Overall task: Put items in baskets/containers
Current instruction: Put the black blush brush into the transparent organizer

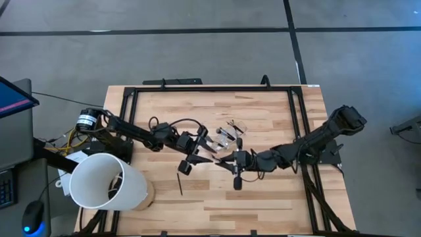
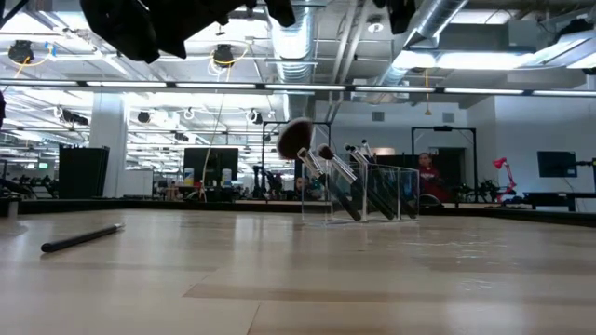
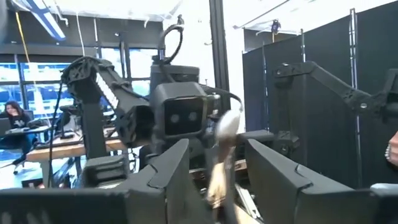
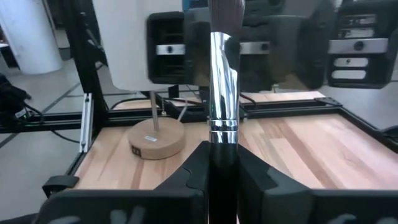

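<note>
**Counter (image 1: 263, 204) seen from above, read left to right.**

- **White cylinder** (image 1: 105, 181): stands at the near left corner, off to the side of the work. Its lower edge covers part of the counter.
- **Loose stick** (image 1: 180, 185): a thin dark stick that lies alone on the wood, outside the box. In the low view it shows again at far left (image 2: 82, 238).
- **Left pincer** (image 1: 209, 150): held above the middle of the counter. In its own wrist view the two dark fingers (image 3: 168, 177) stand wide apart. A pale blurred shape (image 3: 225, 134) rises between them and touches neither. What that shape is cannot be made out.
- **Clear box** (image 1: 230, 131): sits just behind the two pincers and already holds several brushes. In the low view (image 2: 386, 191) they lean to one side, and one large fluffy head (image 2: 296, 138) sticks out over the rim. How many there are cannot be counted.
- **Right pincer** (image 1: 229, 158): faces the left one, close to it. It is clamped on a brush (image 4: 224, 81) with a dark handle and a silver ferrule. The bristles are cut off at the picture's edge, and the handle below the grip is hidden by the fingers.

In the low view both arms are cut off at the upper edge, and neither pincer can be made out there.
</note>
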Robot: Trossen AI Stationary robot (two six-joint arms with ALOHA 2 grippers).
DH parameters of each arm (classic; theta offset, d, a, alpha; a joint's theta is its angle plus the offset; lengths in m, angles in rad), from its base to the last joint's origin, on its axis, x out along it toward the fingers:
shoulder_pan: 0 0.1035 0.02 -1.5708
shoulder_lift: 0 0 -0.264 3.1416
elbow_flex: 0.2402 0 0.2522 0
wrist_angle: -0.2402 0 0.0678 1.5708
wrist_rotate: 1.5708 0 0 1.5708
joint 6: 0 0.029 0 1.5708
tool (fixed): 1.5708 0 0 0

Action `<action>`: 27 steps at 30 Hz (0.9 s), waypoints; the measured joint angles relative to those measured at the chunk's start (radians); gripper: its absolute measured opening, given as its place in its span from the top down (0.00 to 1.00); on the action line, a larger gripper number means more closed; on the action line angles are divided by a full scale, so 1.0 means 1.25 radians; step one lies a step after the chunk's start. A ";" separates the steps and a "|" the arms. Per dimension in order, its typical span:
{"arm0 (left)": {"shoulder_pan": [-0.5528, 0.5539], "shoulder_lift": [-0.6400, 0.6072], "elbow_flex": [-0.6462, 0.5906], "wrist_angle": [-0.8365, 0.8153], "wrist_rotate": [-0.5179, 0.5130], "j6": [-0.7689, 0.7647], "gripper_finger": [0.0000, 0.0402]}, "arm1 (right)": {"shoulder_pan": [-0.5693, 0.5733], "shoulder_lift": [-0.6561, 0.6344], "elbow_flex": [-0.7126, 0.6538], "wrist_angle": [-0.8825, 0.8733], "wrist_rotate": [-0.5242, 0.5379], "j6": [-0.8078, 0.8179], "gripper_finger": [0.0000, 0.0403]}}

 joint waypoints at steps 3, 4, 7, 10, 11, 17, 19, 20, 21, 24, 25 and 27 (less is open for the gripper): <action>-0.001 0.000 0.000 0.000 0.000 0.001 0.65 | -0.026 0.000 0.000 0.002 -0.043 -0.002 0.93; -0.001 0.000 0.000 0.001 0.000 0.002 0.67 | -0.034 0.001 0.000 0.008 -0.057 -0.003 0.93; 0.001 0.000 0.000 0.000 0.000 0.006 0.71 | -0.052 0.001 0.000 0.032 -0.089 -0.018 0.93; 0.001 0.000 0.000 -0.002 -0.002 0.008 0.78 | -0.066 0.001 0.000 0.028 -0.112 -0.015 0.91; 0.001 0.000 0.000 -0.002 -0.003 0.008 0.81 | -0.067 0.001 0.000 0.028 -0.120 -0.011 0.91; 0.003 0.000 0.000 -0.008 0.001 0.014 0.94 | -0.054 0.001 0.000 0.023 -0.121 -0.002 0.93; 0.004 0.000 0.000 -0.014 0.000 0.013 0.94 | -0.051 0.001 0.000 0.014 -0.118 0.001 0.93; 0.003 0.000 0.000 -0.021 -0.004 0.011 0.93 | -0.050 0.001 0.000 0.006 -0.117 0.004 0.93; 0.003 0.000 0.000 -0.029 -0.009 0.008 0.92 | -0.050 0.001 0.000 -0.001 -0.117 0.009 0.91; 0.004 0.000 -0.001 -0.046 -0.019 0.002 0.92 | -0.052 0.001 0.000 -0.019 -0.116 0.021 0.82; 0.004 0.000 -0.001 -0.057 -0.026 0.002 0.93 | -0.052 0.001 0.000 -0.022 -0.115 0.022 0.79; 0.005 0.000 -0.001 -0.083 -0.037 0.002 0.94 | -0.056 0.001 0.000 -0.027 -0.115 0.013 0.74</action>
